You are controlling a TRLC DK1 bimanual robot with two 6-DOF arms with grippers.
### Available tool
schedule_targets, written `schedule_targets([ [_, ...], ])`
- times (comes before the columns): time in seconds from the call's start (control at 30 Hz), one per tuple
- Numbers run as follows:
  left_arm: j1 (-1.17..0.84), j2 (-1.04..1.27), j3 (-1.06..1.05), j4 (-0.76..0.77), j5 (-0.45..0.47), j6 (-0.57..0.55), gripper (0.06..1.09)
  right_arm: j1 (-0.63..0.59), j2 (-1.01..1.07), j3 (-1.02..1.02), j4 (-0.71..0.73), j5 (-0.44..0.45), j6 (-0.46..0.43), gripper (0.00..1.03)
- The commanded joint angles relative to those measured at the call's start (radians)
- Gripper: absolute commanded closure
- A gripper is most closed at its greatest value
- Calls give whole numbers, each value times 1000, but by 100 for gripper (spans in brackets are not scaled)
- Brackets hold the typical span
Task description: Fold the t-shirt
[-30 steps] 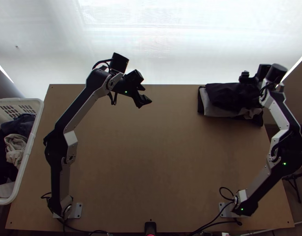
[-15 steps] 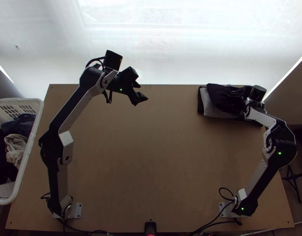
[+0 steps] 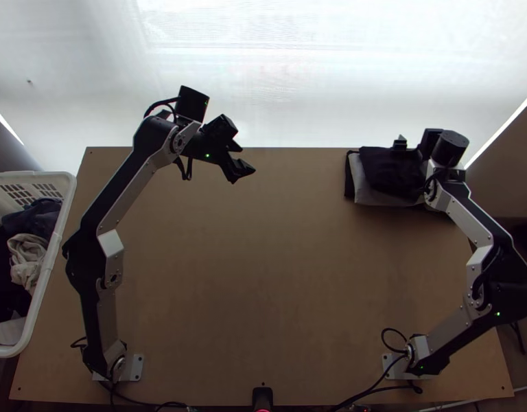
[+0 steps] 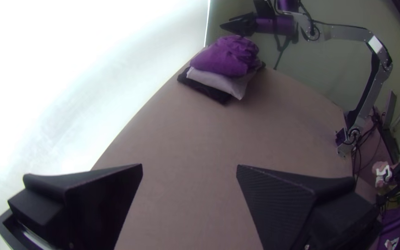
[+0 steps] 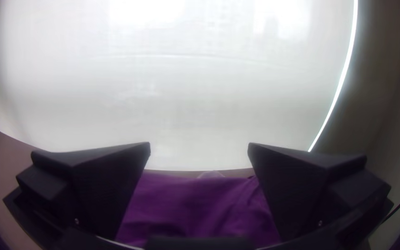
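dark t-shirt (image 3: 392,173) (I'd guess) atop pile (image 3: 365,193), far right corner of table (image 3: 263,275); looks light, floppy, pinch folded edge, layers together; right gripper (image 5: 199,146) wide beside it, left gripper (image 4: 190,167) wide too

Backlit glare, apparently dim table shadows

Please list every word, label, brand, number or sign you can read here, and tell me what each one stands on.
None that can be read.
I make out no lettering on the stack of cloth, the white basket or the wooden table.
Any tiny marks on the left arm and right arm are too small to read.
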Motion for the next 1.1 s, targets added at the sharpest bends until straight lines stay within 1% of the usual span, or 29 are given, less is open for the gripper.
schedule_targets([
  [0.0, 12, -32, -32, 11, -1, -5, 10, 98, -10, -63, 20, 13, 5, 5],
  [0.13, 35, -55, -47, 11, -1, -3, 10, 104, 79, -133, 56, 13, 1, 5],
  [0.23, 55, -72, -47, 13, -1, -3, 10, 115, 141, -173, 58, 14, -1, 5],
  [0.37, 84, -87, -47, 13, 0, -8, 10, 150, 161, -233, 96, 17, -4, 5],
  [0.47, 110, -98, -47, 19, -6, -36, 10, 152, 163, -221, 104, 20, -13, 5],
  [0.53, 122, -110, -51, 37, -55, -57, 10, 153, 108, -202, 102, 20, -18, 5],
  [0.57, 136, -125, -61, 60, -63, -71, 10, 158, 59, -190, 98, 20, -18, 5],
  [0.7, 204, -227, -127, 208, -135, -164, 10, 190, -156, -107, 36, 20, -19, 4],
  [0.8, 254, -334, -212, 292, -190, -217, 10, 222, -280, -9, -68, 20, -10, 4],
  [0.83, 270, -386, -267, 333, -207, -227, 10, 233, -317, 20, -99, 22, -4, 5],
  [0.93, 306, -579, -494, 522, -351, -299, 10, 257, -446, 48, -152, 22, 24, 5],
  [1.0, 317, -721, -666, 634, -438, -309, 10, 274, -533, 30, -154, 22, 27, 5],
  [1.07, 354, -860, -827, 752, -486, -353, 10, 284, -609, 17, -174, 22, 28, 4],
])
